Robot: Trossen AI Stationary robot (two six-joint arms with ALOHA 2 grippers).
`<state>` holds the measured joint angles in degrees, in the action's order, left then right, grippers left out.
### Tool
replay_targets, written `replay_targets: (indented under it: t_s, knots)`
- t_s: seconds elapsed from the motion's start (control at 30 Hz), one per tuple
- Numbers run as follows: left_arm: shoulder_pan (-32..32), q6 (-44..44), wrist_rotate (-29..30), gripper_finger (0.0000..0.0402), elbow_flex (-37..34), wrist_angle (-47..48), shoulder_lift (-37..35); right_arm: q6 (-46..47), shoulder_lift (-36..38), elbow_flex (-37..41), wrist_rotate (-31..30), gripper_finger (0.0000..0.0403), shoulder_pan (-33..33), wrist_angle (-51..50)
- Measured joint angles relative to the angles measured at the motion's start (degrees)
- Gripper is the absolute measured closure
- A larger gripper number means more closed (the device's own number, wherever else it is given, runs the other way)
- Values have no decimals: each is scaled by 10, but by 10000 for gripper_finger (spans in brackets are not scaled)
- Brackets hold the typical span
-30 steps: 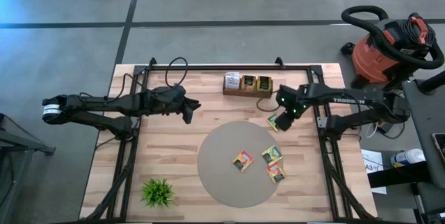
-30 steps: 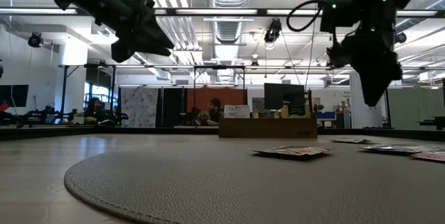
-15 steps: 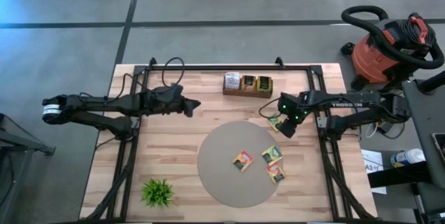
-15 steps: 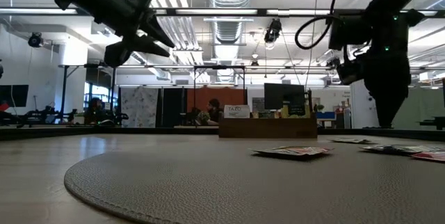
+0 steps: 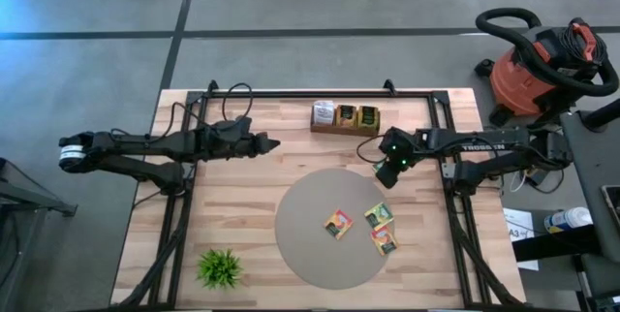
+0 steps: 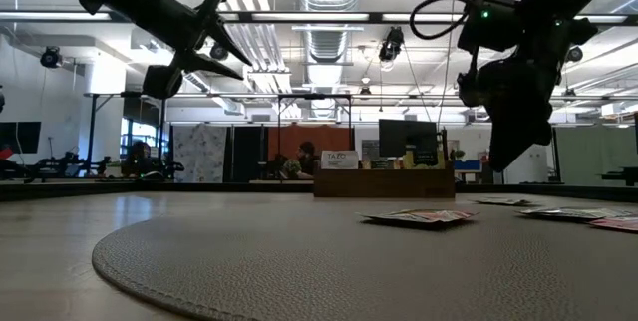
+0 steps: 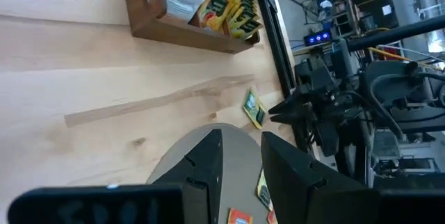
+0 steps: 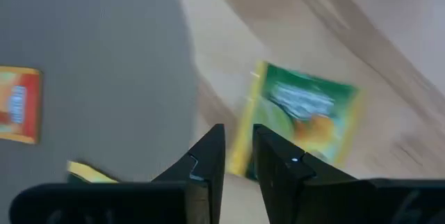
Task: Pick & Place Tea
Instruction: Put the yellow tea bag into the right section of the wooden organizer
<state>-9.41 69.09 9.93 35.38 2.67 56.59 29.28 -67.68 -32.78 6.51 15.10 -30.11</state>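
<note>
The right gripper (image 5: 387,174) hung empty, fingers a narrow gap apart, above a green tea sachet (image 8: 302,123) lying on the tabletop (image 5: 242,191) by the round mat's (image 5: 310,244) far right edge. Three sachets (image 5: 366,224) lay on the mat. The left gripper (image 5: 271,144) waited, slightly parted and empty, above the tabletop's far left part.

You see a green plant (image 5: 221,266) near-left on the wooden tabletop (image 5: 242,176), a round grey mat (image 5: 320,244) right of it, and a red vacuum (image 5: 542,65) far right.
</note>
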Motion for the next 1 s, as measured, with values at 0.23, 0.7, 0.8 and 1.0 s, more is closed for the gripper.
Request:
replay_targets:
  t_s: [0.23,0.7,0.8,1.0]
  knots:
    - [0,-20,1,307,0,-5,17,21,-9,4,-18,332,-32,36]
    - [-1,-32,4,307,0,-30,58,154,-11,45,-52,335,-34,29]
    - [-2,-46,2,307,0,-34,75,199,-11,56,-52,337,-36,18]
    - [-3,-47,1,307,0,-56,126,220,-10,78,-68,337,-39,20]
